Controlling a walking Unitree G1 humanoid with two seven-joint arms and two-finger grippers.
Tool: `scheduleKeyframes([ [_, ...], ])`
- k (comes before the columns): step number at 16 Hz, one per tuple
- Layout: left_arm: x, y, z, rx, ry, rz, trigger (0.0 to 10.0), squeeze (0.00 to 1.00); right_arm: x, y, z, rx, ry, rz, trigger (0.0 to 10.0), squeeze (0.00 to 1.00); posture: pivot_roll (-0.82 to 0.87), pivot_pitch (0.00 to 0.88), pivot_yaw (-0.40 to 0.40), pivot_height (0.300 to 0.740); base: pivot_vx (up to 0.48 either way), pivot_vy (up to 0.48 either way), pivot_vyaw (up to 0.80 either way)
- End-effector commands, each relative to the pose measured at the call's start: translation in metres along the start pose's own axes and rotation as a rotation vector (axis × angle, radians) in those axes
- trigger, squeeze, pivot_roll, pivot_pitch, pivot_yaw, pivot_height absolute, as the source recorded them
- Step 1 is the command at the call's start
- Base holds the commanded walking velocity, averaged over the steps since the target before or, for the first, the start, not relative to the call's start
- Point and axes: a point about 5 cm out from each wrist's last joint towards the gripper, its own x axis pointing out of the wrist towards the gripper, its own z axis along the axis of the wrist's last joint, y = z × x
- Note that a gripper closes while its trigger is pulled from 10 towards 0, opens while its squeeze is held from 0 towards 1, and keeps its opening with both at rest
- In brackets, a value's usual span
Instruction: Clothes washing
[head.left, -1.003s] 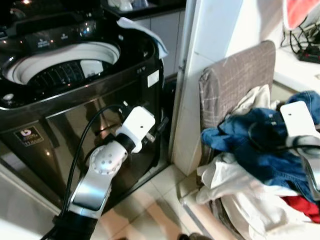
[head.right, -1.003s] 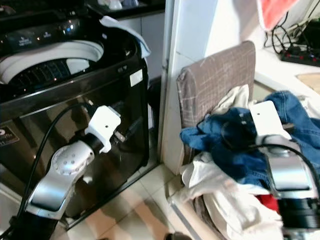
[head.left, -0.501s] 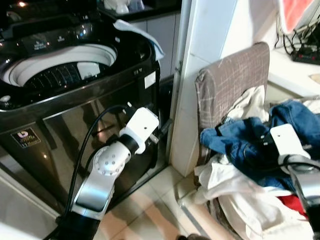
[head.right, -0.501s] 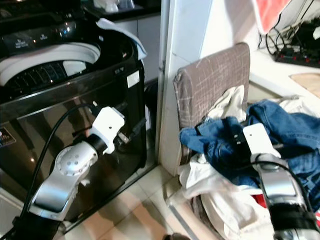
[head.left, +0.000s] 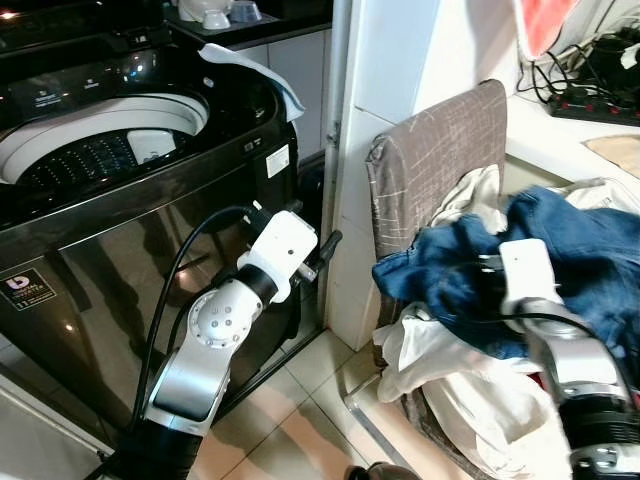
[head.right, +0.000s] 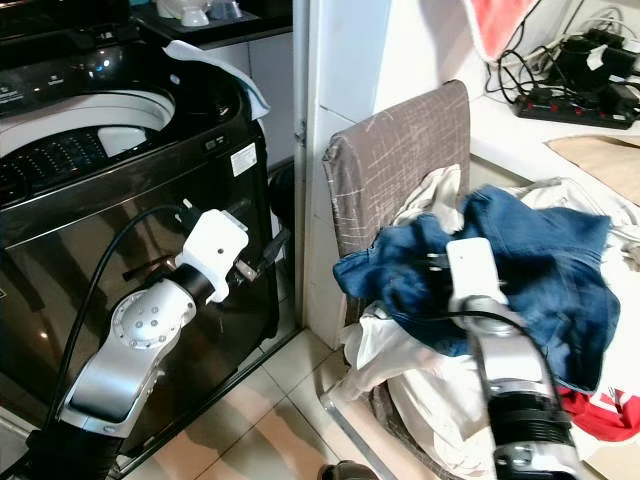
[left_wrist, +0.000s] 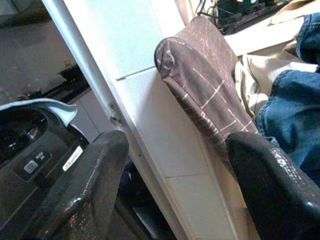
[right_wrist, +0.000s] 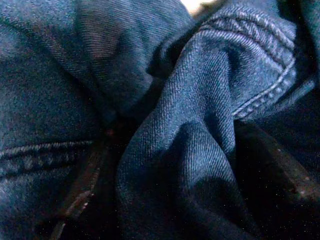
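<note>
Standing open-topped at far left, the washing machine (head.left: 120, 160) waits; the left gripper (head.left: 325, 250) hovers beside it, fingers spread wide. Right gripper (head.right: 425, 275) has now bunched the blue jeans (head.right: 540, 270) on the chair's laundry pile (head.right: 440, 390), not yet clamped — the lift hasn't begun!

Under me the floor (head.left: 300, 400) is pale glossy tile with thin dark grout lines. A white pillar (head.left: 385, 120) rises ahead of me, with grey cabinet doors (head.left: 300, 70) under a dark counter (head.left: 260, 25) to its left. On my right a white countertop (head.left: 570, 135) carries a black power strip (head.left: 600, 105) and tangled cables. Daylight is bright.
</note>
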Motion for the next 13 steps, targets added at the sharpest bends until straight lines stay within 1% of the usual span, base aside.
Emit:
scheduleKeyframes([
  [1, -0.002, 0.004, 0.001, -0.001, 0.002, 0.023, 10.0, 0.00, 0.000, 0.009, 0.025, 0.007, -0.091, 0.046, 0.0, 0.00, -0.09, 0.000, -0.020, 0.723, 0.000, 0.000, 0.00],
  [3, -0.005, 0.003, -0.002, -0.002, 0.012, 0.027, 10.0, 0.00, -0.002, 0.010, 0.038, -0.010, -0.138, 0.034, 0.0, 0.00, -0.09, 0.000, -0.026, 0.723, 0.000, 0.000, 0.00],
  [5, -0.003, 0.003, -0.002, -0.005, 0.015, 0.036, 10.0, 0.00, -0.007, 0.009, 0.061, -0.034, -0.232, 0.002, 0.0, 0.00, -0.08, 0.000, -0.028, 0.723, 0.000, 0.000, 0.00],
  [6, -0.002, 0.003, -0.001, -0.006, 0.013, 0.036, 10.0, 0.00, -0.008, 0.009, 0.068, -0.035, -0.256, -0.005, 0.0, 0.00, -0.08, 0.000, -0.030, 0.723, 0.000, 0.000, 0.00],
  [8, 0.000, 0.002, 0.002, -0.009, 0.005, 0.040, 10.0, 0.00, -0.014, 0.010, 0.099, -0.039, -0.356, -0.006, 0.0, 0.00, -0.07, 0.000, -0.028, 0.723, 0.000, 0.000, 0.00],
  [9, 0.000, 0.001, 0.003, -0.010, 0.000, 0.041, 10.0, 0.00, -0.019, 0.010, 0.120, -0.044, -0.435, -0.015, 0.0, 0.00, -0.07, 0.000, -0.030, 0.723, 0.000, 0.000, 0.00],
  [10, -0.001, 0.003, 0.001, -0.009, 0.005, 0.045, 10.0, 0.00, -0.024, 0.011, 0.137, -0.027, -0.506, -0.021, 0.0, 0.00, -0.07, 0.000, -0.031, 0.723, 0.000, 0.000, 0.00],
  [11, -0.001, 0.003, 0.001, -0.009, 0.006, 0.047, 10.0, 0.00, -0.026, 0.011, 0.141, -0.017, -0.522, -0.021, 0.0, 0.00, -0.07, 0.000, -0.031, 0.723, 0.000, 0.000, 0.00],
  [12, 0.001, 0.004, 0.002, -0.008, 0.001, 0.051, 10.0, 0.00, -0.032, 0.017, 0.162, -0.007, -0.603, 0.008, 0.0, 0.00, -0.06, 0.000, -0.030, 0.723, 0.000, 0.000, 0.00],
  [13, 0.002, 0.004, 0.003, -0.008, -0.001, 0.052, 10.0, 0.00, -0.035, 0.018, 0.170, -0.016, -0.635, 0.006, 0.0, 0.00, -0.06, 0.000, -0.032, 0.723, 0.000, 0.000, 0.00],
])
